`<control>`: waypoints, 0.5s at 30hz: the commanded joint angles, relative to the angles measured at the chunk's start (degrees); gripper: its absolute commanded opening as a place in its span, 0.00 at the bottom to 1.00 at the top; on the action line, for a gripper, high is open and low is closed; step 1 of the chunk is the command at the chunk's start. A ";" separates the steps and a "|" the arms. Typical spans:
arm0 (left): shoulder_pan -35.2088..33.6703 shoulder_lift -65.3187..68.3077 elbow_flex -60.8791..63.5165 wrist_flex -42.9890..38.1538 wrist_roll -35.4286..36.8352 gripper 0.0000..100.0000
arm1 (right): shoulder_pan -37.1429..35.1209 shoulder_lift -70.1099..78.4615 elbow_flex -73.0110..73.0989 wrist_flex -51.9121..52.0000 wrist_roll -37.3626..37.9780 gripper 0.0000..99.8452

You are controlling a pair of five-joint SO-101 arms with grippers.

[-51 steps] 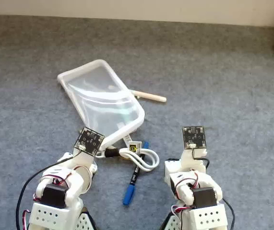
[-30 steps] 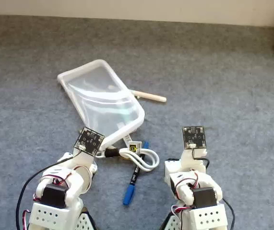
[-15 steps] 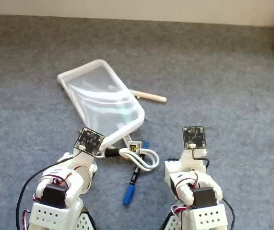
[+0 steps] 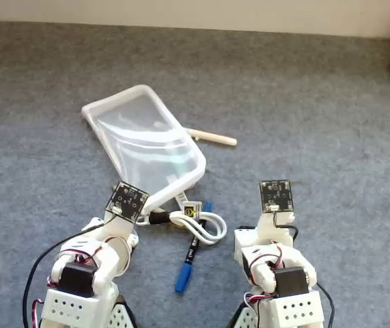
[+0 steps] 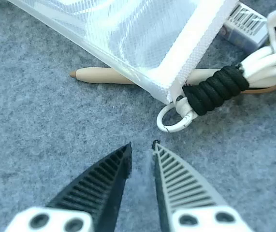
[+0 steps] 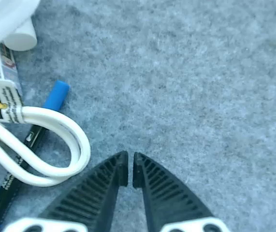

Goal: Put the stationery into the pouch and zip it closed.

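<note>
now left jaws slightly apart near pouch [image 5: 142,38] corner ring [image 5: 172,129]; right jaws seemingly together over open carpet [image 6: 215,72]

High view: fixed, above near edge of grey counter [image 4: 331,102], facing down and toward far side; whole workspace seen from distance. Left wrist view: close to counter, looking past left end effector [image 5: 141,145] at pouch [image 5: 142,34] near corner. Right wrist view: equally close, looking past right end effector [image 6: 130,162] toward pen [image 6: 55,94]. All three views share white cable [image 6: 83,145] loop.
</note>
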 commanded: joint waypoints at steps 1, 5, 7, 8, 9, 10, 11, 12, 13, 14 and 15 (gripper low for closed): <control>0.92 -0.66 1.27 0.35 0.44 0.09 | 0.48 -0.84 6.20 0.31 -0.09 0.03; 1.01 -0.66 1.27 0.44 0.53 0.09 | 0.48 -0.84 6.20 0.31 -0.09 0.03; 1.01 -0.66 1.27 0.44 0.53 0.09 | 0.48 -0.84 6.20 0.31 -0.09 0.03; 1.01 -0.66 1.27 0.44 0.53 0.09 | 0.48 -0.84 6.20 0.31 -0.26 0.03; 1.01 -0.66 1.27 0.44 0.53 0.09 | 0.48 -0.84 6.20 0.31 -0.26 0.03; 1.10 -0.66 1.27 0.44 0.53 0.09 | 0.48 -0.84 6.29 0.31 -0.09 0.03; 1.10 -0.66 1.27 0.44 0.53 0.09 | 0.48 -0.84 6.29 0.31 -0.09 0.03; 1.01 -0.66 1.27 0.44 0.53 0.09 | 0.48 -0.84 6.29 0.31 -0.09 0.03; 0.66 -0.66 1.27 0.44 0.53 0.09 | 0.48 -0.84 6.29 0.22 -0.09 0.03; 0.57 -0.75 1.27 0.44 0.35 0.09 | 0.48 -0.84 6.20 0.22 0.00 0.03; 0.48 -0.75 1.10 0.44 0.26 0.09 | 0.48 -0.84 6.20 0.22 0.00 0.03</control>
